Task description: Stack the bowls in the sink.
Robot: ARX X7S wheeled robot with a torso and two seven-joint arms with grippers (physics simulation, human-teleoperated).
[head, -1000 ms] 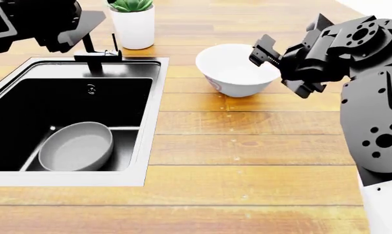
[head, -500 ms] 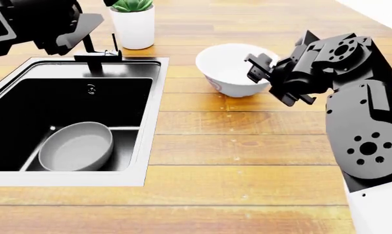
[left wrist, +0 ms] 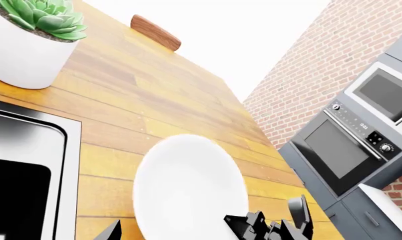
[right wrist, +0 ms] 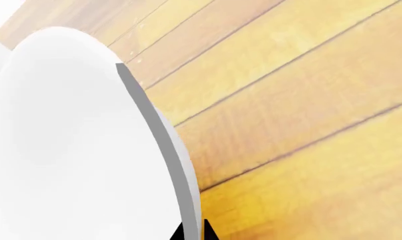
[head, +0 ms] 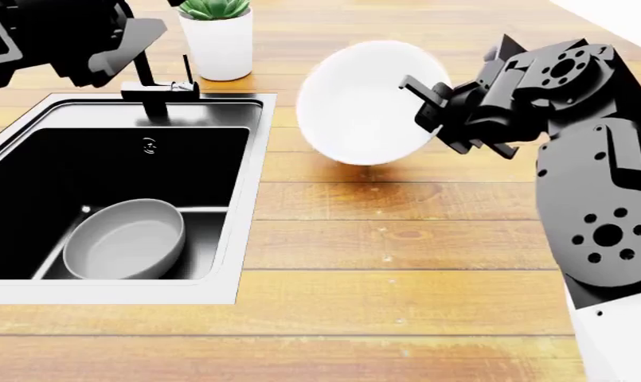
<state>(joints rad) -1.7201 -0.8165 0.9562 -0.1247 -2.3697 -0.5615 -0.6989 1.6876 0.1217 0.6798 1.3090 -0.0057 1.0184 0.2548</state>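
The glossy white bowl [head: 357, 103] hangs tilted above the wooden counter, right of the sink, its side mark hidden. It also shows in the left wrist view [left wrist: 187, 190] and the right wrist view [right wrist: 74, 150]. My right gripper [head: 424, 99] is shut on its right rim, one finger on each side of the wall [right wrist: 191, 231]. The matte grey bowl [head: 123, 239] lies in the black sink [head: 251, 199] at its front. My left gripper [head: 129, 40] is open and empty, high behind the faucet [head: 155, 87].
A white plant pot [head: 219, 44] with a green succulent stands behind the sink, also in the left wrist view [left wrist: 27, 50]. The wooden counter [head: 405, 239] stretches right and in front of the sink. Ovens [left wrist: 360, 135] stand by a brick wall beyond.
The white bowl has been lifted off the counter and tipped onto its side in my right gripper. The right arm rose slightly. The left arm and the grey bowl have not moved.
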